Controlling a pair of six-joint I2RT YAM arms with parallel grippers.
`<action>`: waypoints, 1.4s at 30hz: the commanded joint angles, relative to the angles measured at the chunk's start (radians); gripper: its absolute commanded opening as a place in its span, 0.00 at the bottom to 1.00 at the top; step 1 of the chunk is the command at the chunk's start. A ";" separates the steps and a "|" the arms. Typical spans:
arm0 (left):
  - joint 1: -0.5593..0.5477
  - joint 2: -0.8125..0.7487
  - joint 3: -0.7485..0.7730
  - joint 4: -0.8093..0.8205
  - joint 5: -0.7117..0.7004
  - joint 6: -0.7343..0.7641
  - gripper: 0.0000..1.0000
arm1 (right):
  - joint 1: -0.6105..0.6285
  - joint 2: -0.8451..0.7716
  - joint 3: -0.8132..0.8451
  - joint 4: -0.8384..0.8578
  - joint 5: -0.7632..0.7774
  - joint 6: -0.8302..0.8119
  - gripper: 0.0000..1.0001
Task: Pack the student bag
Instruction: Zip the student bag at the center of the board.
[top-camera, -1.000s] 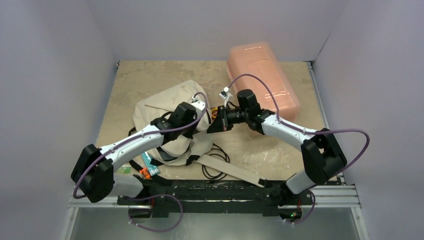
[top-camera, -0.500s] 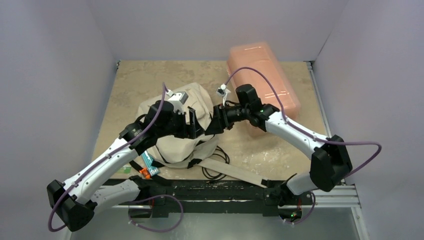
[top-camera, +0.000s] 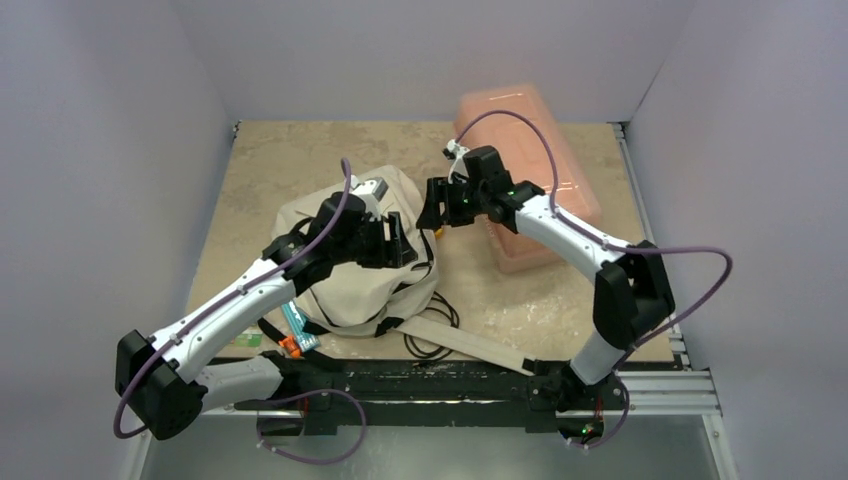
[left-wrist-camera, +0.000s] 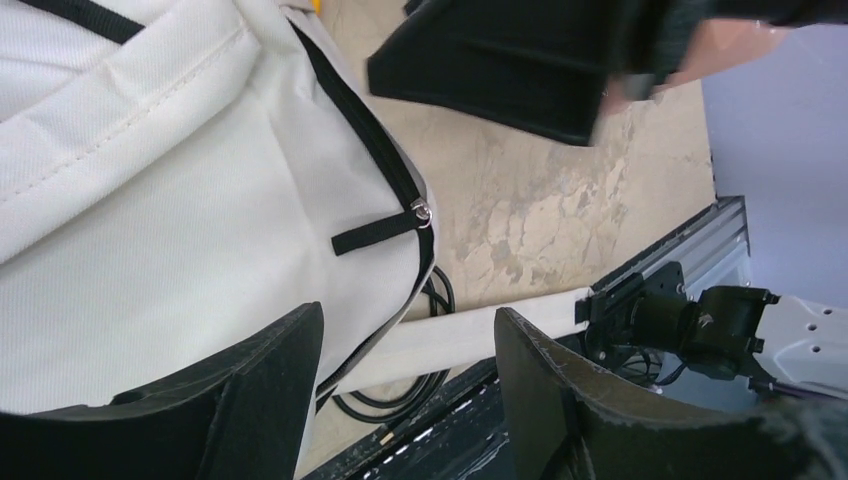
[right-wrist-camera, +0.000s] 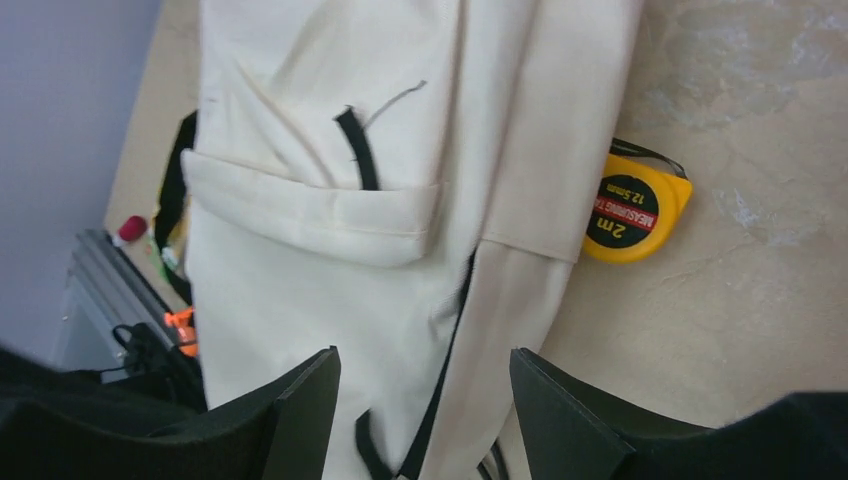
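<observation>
The student bag is a cream fabric backpack lying flat left of centre, zipper shut, with a black zipper pull on its right edge. My left gripper hovers over the bag's right side, open and empty; in the left wrist view it frames the bag's edge and a cream strap. My right gripper is open just beyond the bag's far right corner, holding nothing. The right wrist view looks down between its fingers at the bag and its front pocket.
A yellow tape measure lies on the table against the bag's edge. A translucent pink plastic box stands at the back right, close behind the right arm. A black cable and small orange and teal items lie near the front edge.
Both grippers were shut close together at the bag's right edge; they have opened and drawn apart. The right one moved back toward the pink box, the left one swung over the bag.
</observation>
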 joint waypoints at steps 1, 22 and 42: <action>0.004 -0.038 0.008 0.076 -0.045 -0.013 0.64 | 0.034 0.082 0.048 -0.013 0.099 0.017 0.68; 0.004 0.104 -0.010 0.257 0.029 0.246 0.60 | 0.074 0.087 0.007 0.131 -0.095 0.090 0.00; 0.015 0.220 0.001 0.219 0.227 0.322 0.35 | 0.074 0.091 0.022 0.145 -0.129 0.087 0.00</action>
